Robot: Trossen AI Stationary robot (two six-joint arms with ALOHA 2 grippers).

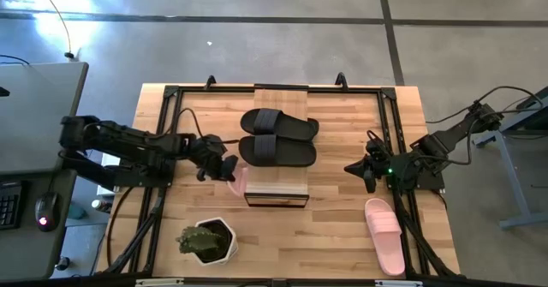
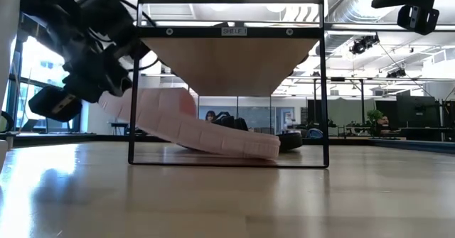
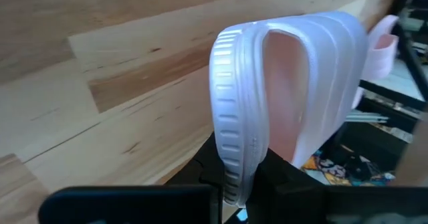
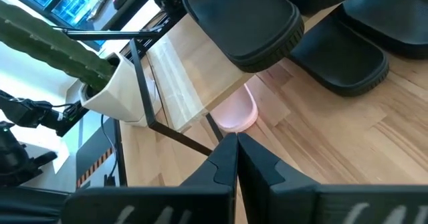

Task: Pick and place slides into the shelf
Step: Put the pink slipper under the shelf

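Observation:
My left gripper [image 1: 227,171] is shut on a pale pink slide [image 1: 241,181], which reaches in under the near-left part of the shelf [image 1: 278,98]. In the low view the pink slide [image 2: 206,131] slopes down from the gripper [image 2: 106,89] beneath the shelf's wood top [image 2: 227,57]. Two black slides [image 1: 278,124] [image 1: 276,152] lie side by side on the shelf top. A second pink slide [image 1: 384,234] lies flat on the table near the right edge. My right gripper [image 1: 353,169] is shut and hovers right of the shelf, touching nothing. My left gripper pinches the pink slide by the ribbed rim of its sole [image 3: 234,177], at the end nearest the arm, between its two fingers. It comes from the table's left, slanting steeply down. That end is raised; the far end [image 2: 269,150] rests on the table under the shelf.
A potted green plant [image 1: 207,240] in a white pot stands near the table's near edge, left of the shelf. A black metal frame [image 1: 390,124] runs around the tabletop. Bare wood lies between the shelf and the right arm.

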